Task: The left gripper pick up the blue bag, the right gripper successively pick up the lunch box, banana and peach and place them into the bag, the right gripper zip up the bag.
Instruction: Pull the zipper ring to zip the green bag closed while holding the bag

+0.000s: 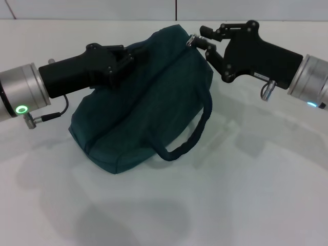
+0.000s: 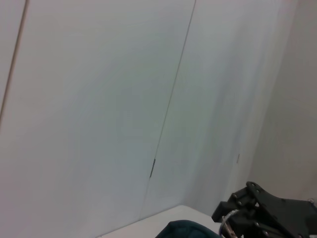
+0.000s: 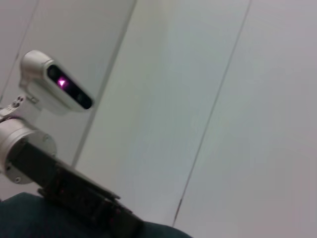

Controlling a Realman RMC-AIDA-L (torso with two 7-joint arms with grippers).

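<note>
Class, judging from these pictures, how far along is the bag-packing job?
Late stage. No lunch box, banana or peach is visible on the table, so they are presumably packed. The left gripper holds the blue bag at one long side; the right gripper is at the zipper pull. Finishing the zip remains.

White tabletop [image 1: 154, 215]; pale panelled wall [image 2: 99, 99] with seams.
</note>
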